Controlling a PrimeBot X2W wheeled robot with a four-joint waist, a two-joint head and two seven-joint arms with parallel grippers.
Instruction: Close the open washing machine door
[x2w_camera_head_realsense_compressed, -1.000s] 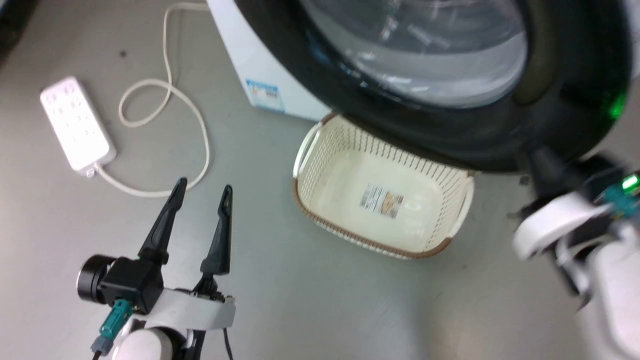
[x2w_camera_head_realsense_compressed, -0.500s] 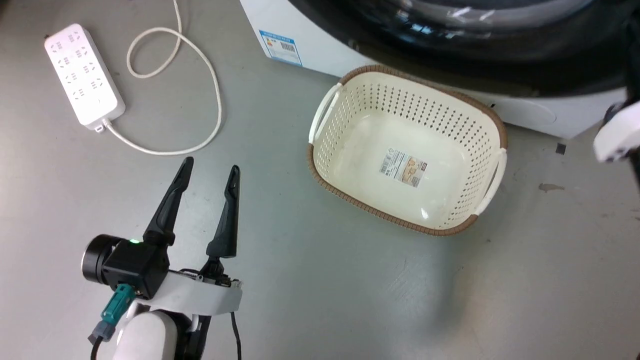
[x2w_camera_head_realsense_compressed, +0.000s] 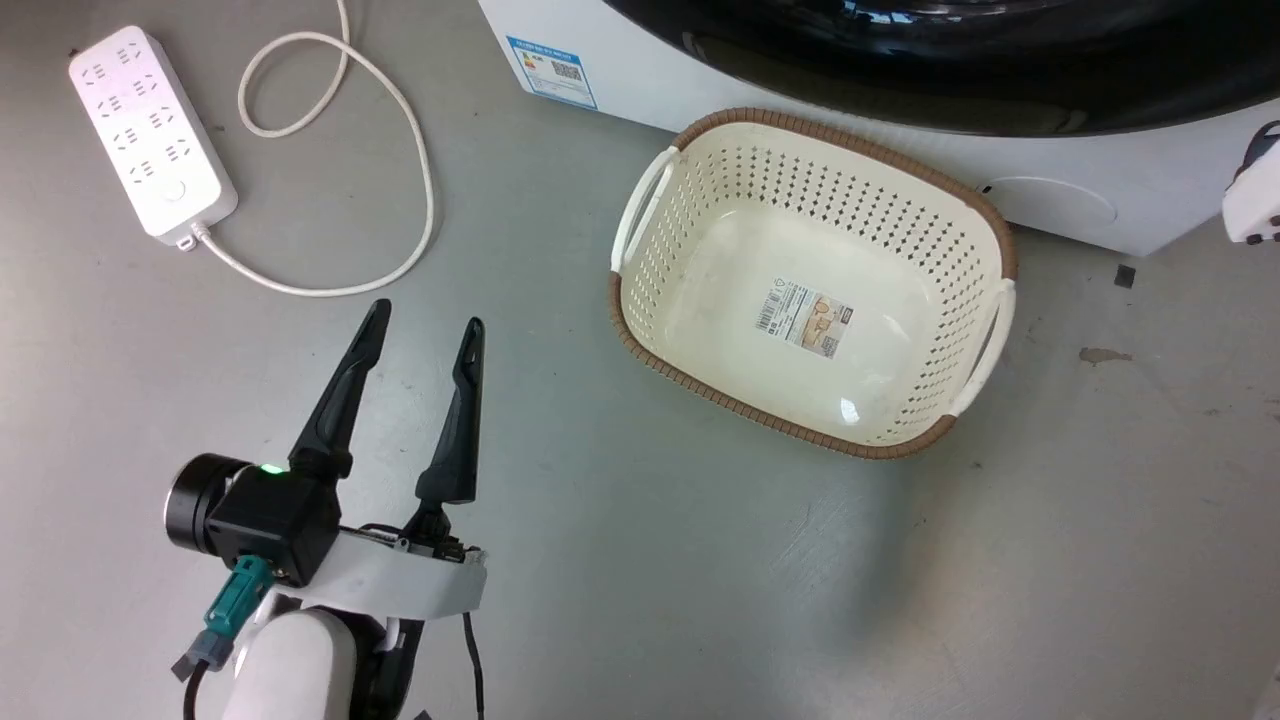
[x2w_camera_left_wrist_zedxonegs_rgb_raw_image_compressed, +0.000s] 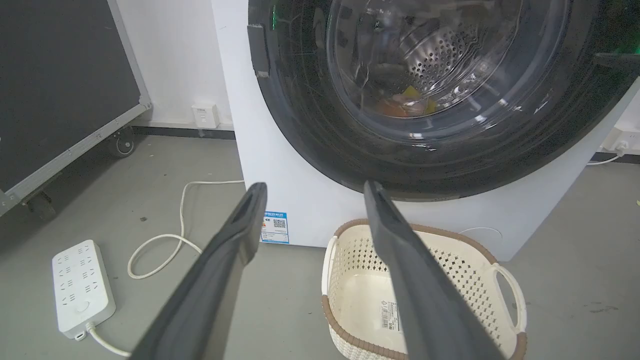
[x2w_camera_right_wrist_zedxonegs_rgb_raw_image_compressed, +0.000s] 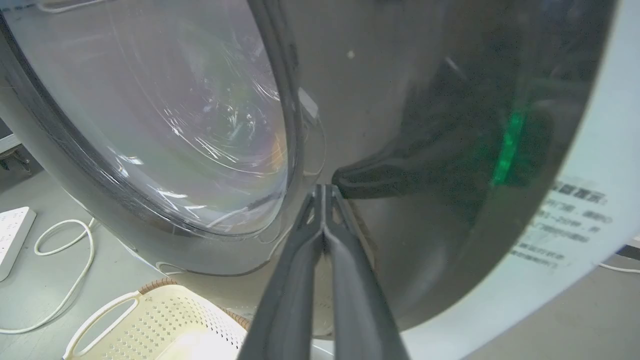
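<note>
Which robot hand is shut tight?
The right hand, by the black door: its two fingers press together. The left hand has fingers standing wide apart.

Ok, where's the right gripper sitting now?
In the right wrist view the right gripper is shut, with its tips at the glossy black ring of the washing machine door, just right of the glass bowl. The basket lies below to the left.

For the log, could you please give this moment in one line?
washing machine door: looks shut | right gripper: jaws shut, tips on door | left gripper: jaws open, empty
</note>
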